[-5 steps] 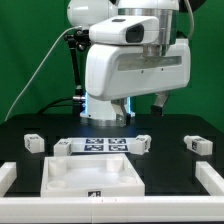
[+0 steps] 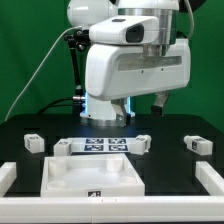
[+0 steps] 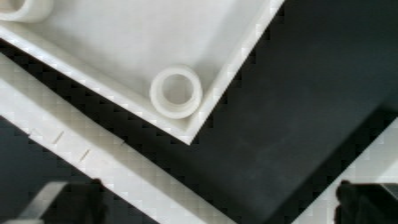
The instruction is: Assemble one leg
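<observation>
The white square tabletop lies at the front centre of the black table. Several small white legs with tags lie around it: two at the exterior view's left, one by the marker board's right end, one further right. The arm's wrist housing hangs above the marker board with both open gripper fingers showing below it. In the wrist view the gripper is open and empty, its dark fingertips far apart above a tabletop corner with a round socket. No leg shows in the wrist view.
The marker board lies behind the tabletop. White rails run along the table's left and right sides. A white bar crosses the wrist view diagonally beside the tabletop corner. A green backdrop stands behind.
</observation>
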Tool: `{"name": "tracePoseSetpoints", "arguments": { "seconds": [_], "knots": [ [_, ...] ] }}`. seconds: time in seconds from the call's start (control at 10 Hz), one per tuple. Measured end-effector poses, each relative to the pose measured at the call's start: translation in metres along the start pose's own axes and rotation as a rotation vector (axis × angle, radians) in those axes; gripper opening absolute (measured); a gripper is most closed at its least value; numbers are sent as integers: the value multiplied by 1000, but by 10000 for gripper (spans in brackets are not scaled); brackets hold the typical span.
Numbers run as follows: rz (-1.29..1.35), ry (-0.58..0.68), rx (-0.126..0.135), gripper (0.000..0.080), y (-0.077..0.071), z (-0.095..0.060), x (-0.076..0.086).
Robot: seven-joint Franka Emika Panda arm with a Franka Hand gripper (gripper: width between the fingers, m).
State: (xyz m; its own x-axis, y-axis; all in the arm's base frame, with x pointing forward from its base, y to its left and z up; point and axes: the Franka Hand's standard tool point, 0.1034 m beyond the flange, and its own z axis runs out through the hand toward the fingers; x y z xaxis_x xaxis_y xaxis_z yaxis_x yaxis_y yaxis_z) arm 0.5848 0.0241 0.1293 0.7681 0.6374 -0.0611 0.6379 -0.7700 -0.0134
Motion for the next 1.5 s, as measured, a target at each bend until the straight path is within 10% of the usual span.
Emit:
{"name": "tracePoseSetpoints", "arguments": {
  "seconds": [1.5],
  "knots": [
    [-612,-32,-23,650,12,40,-42]
  ]
}}
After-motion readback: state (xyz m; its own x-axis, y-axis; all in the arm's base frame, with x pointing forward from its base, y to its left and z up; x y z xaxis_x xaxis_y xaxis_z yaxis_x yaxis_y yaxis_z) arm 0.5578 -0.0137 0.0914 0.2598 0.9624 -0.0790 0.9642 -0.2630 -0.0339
